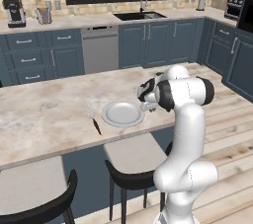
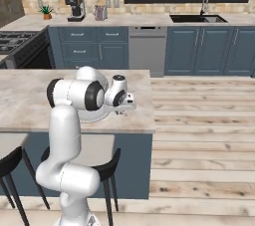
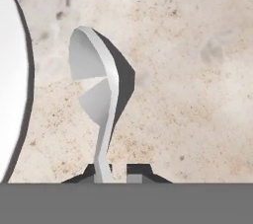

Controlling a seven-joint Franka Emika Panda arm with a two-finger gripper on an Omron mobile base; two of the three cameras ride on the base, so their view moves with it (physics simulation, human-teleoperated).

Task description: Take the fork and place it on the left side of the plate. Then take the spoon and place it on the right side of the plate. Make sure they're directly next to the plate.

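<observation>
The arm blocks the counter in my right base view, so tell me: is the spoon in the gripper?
Observer: No. In the hand view the gripper is open at the spoon, not pinching its handle, with the bowl pointing away.
Operator: Where is the plate from it?
Observer: The plate shows its rim along that view's left edge, with a strip of counter between it and the spoon.
Operator: And the fork?
Observer: In the left base view the fork lies flat on the counter just left of the plate, tines pointing away from the robot.
</observation>
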